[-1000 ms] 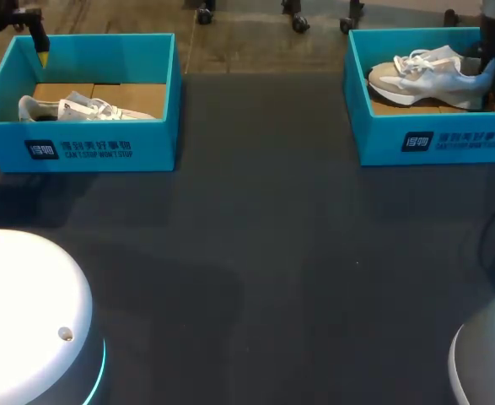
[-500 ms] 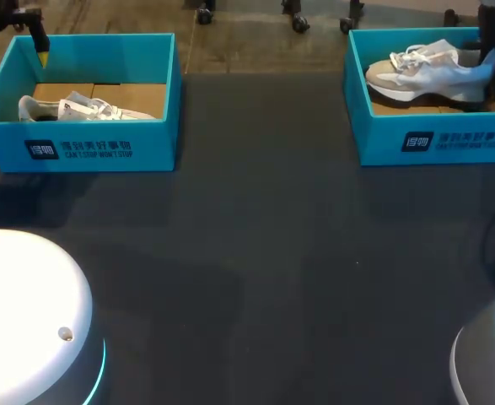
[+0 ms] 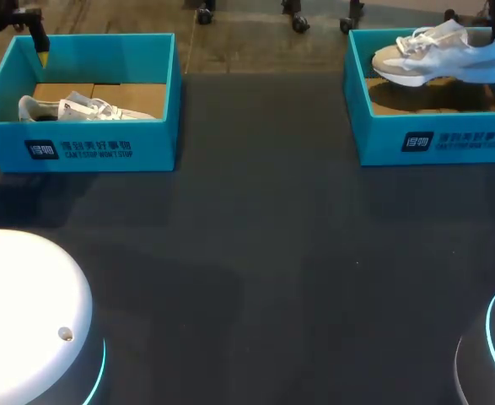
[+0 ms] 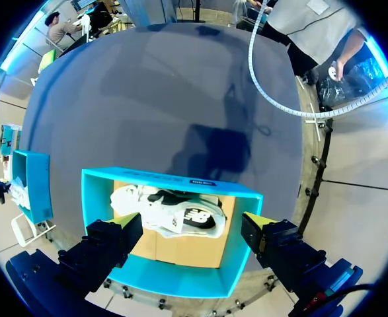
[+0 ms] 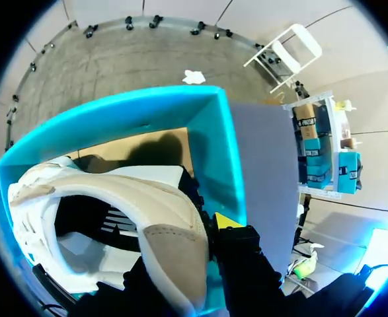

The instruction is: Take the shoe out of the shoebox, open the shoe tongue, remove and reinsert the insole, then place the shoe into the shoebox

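**Heel grip: R shoe [image 3: 437, 57] held up over R shoebox [image 3: 437, 142]**

R hand [image 5: 203, 251] is closed on the R shoe's heel. In the R wrist view one finger [image 5: 243, 254] w/ yellow tip sits against the outside of the heel. The other finger is mostly hidden behind the shoe, w/ the padded heel wall btw the two. In the head view this hand is barely visible at the far R edge.

R shoe is approx level and up at rim height of the teal R shoebox, clear of the brown cardboard floor below. Toe points toward the middle of the surface [image 3: 264, 253], heel toward the R edge. Upper is white/pale grey w/ beige toe patch, white laces and white sole. R wrist view looks down into the shoe opening, w/ the box's teal walls and cardboard floor underneath.

L hand [image 4: 190, 238] is open, fingers spread wide, holding nothing. It hangs over L shoebox [image 3: 87, 148] at the far L corner of the surface. In the L wrist view the box lies beneath, btw the two fingers.

L shoe [image 4: 167, 211] is white w/ a dark logo and lies on that box's cardboard floor, apparently on its side. In the head view it is close to the near wall. Neither finger touches it.

Both boxes stand along the far edge of the dark surface, well apart.
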`<state>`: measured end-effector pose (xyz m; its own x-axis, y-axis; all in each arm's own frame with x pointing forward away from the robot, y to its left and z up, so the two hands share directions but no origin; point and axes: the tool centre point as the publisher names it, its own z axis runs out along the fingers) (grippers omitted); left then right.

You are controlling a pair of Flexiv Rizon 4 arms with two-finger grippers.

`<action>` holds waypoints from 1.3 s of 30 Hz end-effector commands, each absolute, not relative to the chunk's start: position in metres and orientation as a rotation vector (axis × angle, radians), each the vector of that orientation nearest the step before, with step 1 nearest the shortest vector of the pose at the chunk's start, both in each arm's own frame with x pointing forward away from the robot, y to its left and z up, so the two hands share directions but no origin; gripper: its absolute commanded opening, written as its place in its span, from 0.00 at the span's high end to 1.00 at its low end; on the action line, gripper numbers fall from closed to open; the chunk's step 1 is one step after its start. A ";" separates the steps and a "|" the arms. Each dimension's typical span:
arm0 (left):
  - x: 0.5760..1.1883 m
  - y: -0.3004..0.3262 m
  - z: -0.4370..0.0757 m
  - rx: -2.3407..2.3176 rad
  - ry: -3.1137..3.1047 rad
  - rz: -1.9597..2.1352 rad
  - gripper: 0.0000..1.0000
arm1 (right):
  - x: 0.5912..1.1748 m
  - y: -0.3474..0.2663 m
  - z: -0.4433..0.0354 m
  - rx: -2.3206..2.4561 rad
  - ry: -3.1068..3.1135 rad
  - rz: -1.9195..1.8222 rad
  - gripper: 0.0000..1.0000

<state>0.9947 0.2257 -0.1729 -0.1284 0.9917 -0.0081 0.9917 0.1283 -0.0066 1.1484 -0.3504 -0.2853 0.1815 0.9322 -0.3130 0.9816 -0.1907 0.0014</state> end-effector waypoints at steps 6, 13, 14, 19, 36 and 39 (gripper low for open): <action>0.993 0.226 -0.173 2.072 2.358 -0.011 0.00 | 1.130 -0.343 -0.223 2.185 1.841 -0.298 1.00; 0.993 0.226 -0.173 2.072 2.358 -0.011 0.00 | 1.131 -0.344 -0.189 2.153 1.865 -0.283 1.00; 0.993 0.226 -0.173 2.072 2.358 -0.011 0.00 | 1.131 -0.345 -0.183 2.146 1.861 -0.293 1.00; 0.993 0.226 -0.173 2.072 2.358 -0.011 0.00 | 1.131 -0.343 -0.161 2.149 1.884 -0.253 1.00; 0.993 0.226 -0.173 2.072 2.358 -0.011 0.00 | 1.074 -0.290 -0.134 2.097 1.913 -0.154 1.00; 0.993 0.226 -0.173 2.072 2.358 -0.011 0.00 | 1.059 -0.275 -0.128 2.098 1.912 -0.149 1.00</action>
